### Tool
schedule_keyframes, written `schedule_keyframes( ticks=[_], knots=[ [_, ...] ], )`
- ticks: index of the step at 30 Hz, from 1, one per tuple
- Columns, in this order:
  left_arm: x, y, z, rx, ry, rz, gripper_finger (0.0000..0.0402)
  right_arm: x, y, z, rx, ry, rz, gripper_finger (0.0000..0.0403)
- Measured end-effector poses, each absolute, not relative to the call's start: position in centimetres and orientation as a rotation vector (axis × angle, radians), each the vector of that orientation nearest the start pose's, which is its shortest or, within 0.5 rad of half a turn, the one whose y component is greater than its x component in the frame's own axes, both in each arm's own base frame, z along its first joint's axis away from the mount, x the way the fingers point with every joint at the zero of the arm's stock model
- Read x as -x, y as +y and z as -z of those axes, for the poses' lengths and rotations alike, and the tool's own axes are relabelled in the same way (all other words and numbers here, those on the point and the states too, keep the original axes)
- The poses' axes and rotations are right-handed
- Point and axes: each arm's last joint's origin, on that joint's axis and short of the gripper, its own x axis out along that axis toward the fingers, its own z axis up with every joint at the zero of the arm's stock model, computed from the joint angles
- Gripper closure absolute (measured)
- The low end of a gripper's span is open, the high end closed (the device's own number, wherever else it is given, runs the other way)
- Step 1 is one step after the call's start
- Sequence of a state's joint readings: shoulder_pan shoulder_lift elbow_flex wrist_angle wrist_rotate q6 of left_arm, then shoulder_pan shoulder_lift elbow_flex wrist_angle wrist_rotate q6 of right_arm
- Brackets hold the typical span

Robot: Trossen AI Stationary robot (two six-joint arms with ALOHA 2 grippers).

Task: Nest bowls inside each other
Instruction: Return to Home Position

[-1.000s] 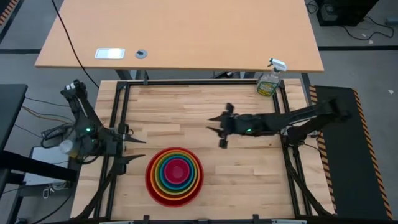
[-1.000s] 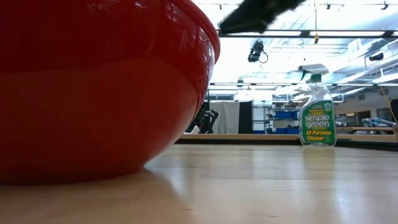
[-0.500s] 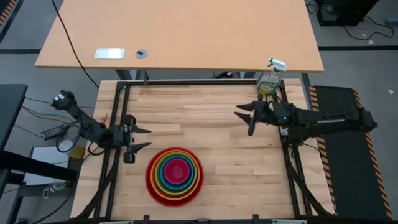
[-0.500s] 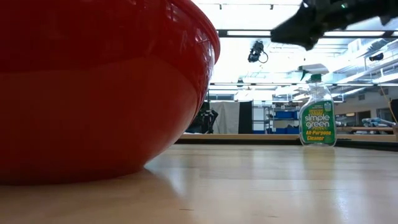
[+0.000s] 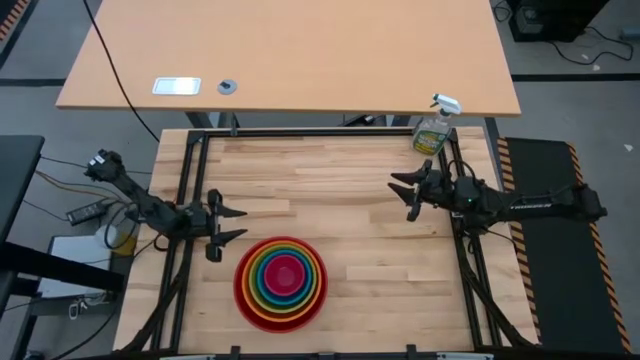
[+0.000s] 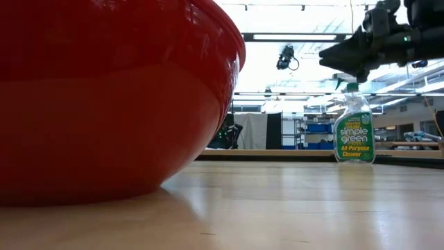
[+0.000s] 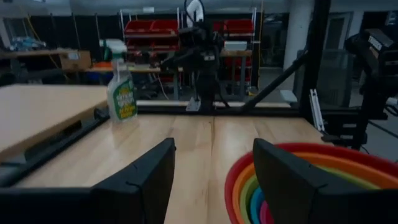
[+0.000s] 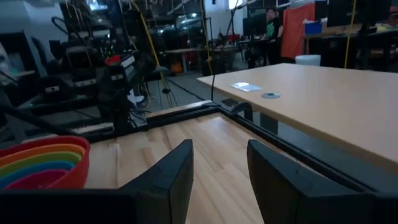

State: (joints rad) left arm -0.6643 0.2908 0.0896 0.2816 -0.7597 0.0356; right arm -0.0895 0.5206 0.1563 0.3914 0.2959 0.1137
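Observation:
The bowls (image 5: 281,283) stand nested on the table near its front edge: red outermost, then orange, lime green, blue, and magenta-pink in the middle. The red bowl (image 6: 104,97) fills the left of the low view, resting on its base. My left gripper (image 5: 224,224) hangs open at the table's left edge, level, just left of the bowls (image 7: 311,180). My right gripper (image 5: 405,194) hangs open near the right edge, level, pointing left, with nothing between its fingers; the bowls (image 8: 40,163) show far off in its wrist view.
A green spray bottle (image 5: 432,130) stands at the table's far right corner, close behind my right gripper. A black frame (image 5: 300,133) runs round the table. A larger tan desk (image 5: 290,55) stands beyond the far edge.
My right gripper has drawn back from the table's middle toward the right edge and sunk a little, its arm folding in. My left gripper has shifted slightly and come down, turning a little. The bowls have stayed put.

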Motion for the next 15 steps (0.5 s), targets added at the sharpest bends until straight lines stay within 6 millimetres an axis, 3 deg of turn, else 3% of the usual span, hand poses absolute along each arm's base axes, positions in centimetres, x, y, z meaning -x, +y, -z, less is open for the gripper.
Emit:
schedule_keyframes(
  ticks=[7, 15],
  knots=[
    [-9.7, -5.1, -18.5, 0.04, -0.033, -0.095, 0.0183, -13.0, -2.0, -17.9, -0.165, -0.067, 0.388, 0.0245],
    [-9.7, -5.1, -18.1, 0.036, 0.001, -0.105, 0.0183, -11.9, -2.0, -18.1, -0.115, -0.129, 0.402, 0.0245]
  ],
)
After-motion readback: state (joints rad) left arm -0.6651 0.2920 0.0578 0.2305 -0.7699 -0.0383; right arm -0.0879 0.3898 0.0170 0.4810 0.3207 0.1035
